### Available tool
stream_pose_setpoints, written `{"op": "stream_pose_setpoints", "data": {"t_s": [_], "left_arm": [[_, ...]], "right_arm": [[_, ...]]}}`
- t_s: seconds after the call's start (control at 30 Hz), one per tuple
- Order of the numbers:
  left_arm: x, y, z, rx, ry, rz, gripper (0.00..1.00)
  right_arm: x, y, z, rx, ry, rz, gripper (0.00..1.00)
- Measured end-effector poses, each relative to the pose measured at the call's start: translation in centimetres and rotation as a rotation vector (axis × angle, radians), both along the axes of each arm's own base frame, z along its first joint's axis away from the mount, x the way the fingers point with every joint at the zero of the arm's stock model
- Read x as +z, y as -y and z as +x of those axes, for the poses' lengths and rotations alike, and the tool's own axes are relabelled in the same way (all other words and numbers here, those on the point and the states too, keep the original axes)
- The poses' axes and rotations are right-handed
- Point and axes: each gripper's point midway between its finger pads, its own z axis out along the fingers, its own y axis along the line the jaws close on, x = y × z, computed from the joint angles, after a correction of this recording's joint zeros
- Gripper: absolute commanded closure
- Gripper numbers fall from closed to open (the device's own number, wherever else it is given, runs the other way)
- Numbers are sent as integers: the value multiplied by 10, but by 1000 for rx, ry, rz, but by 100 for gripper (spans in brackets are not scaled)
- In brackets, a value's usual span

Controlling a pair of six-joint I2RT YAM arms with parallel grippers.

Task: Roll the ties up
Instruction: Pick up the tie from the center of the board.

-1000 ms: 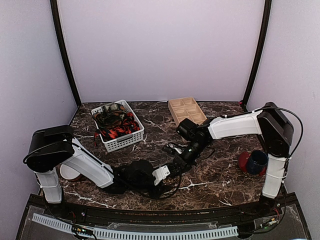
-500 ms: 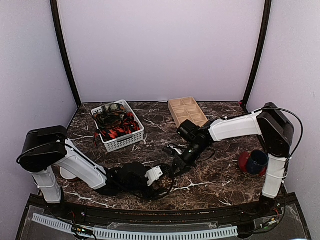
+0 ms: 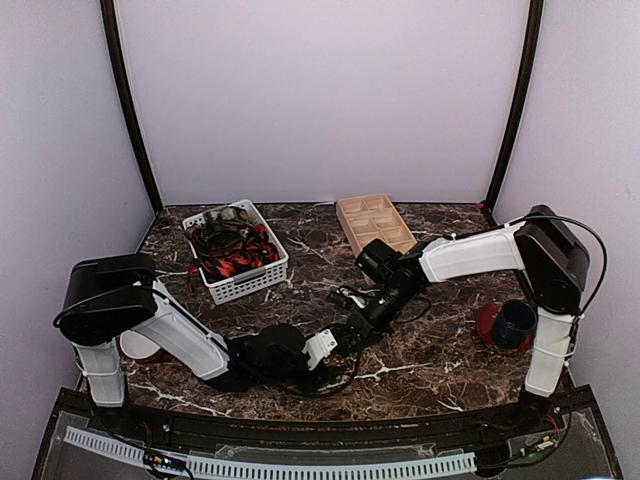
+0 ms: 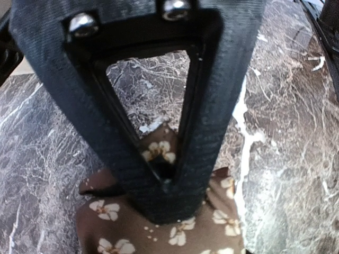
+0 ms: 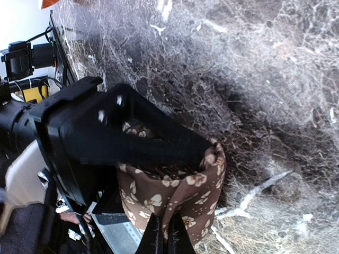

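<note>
The table (image 3: 440, 350) is a slab of dark brown marble shot through with thin white veins, glossy in the wrist views. Two jointed arms with white shells and black joints reach in low over its near middle: the left arm (image 3: 180, 335) from the left, the right arm (image 3: 470, 252) from the right, and their ends meet there.

At the back left stands a white slotted plastic basket (image 3: 245, 285), heaped with tangled red-and-black ties (image 3: 235, 255). Beside it, at the back centre, lies a pale wooden tray (image 3: 350, 215) divided into compartments. At the right edge a dark blue mug (image 3: 515, 322) sits on a red plate (image 3: 488, 325).

Where the arms meet, the brown tie (image 5: 175, 196) stands on the table as a short, soft, upright roll, its cloth printed with small cream flowers.

The left fingers (image 4: 217, 106), a rough black triangular frame with two bright screws, press down onto the top of the roll; they stand about half open and are closing, but whether they grip it cannot be told. The right fingers (image 5: 153, 238), thin and dark, are pressed tightly together with their tips against the roll's lower cloth; whether a layer is caught between them does not show.
</note>
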Motion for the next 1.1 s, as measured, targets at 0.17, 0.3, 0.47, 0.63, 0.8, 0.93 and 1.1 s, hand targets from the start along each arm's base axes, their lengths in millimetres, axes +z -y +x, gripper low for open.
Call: {"op": "stream_pose_setpoints", "data": {"t_s": [0.17, 0.3, 0.47, 0.63, 0.8, 0.93, 1.1], "left_arm": [[1, 2, -2, -16, 0, -6, 39], [1, 1, -2, -11, -4, 0, 3], [12, -12, -3, 7, -10, 25, 1], [44, -27, -2, 43, 8, -2, 1], [63, -41, 7, 103, 19, -12, 1], [61, -54, 17, 162, 12, 16, 1], [53, -71, 29, 229, 5, 69, 1]], "right_arm": [[2, 1, 2, -8, -1, 3, 100], [1, 5, 4, -19, -4, -11, 100], [4, 18, 20, -68, 10, -56, 100], [26, 32, 51, -142, 82, -96, 100], [47, 45, 87, -220, 176, -148, 100], [69, 59, 122, -293, 274, -209, 100], [105, 74, 171, -395, 444, -270, 100]]}}
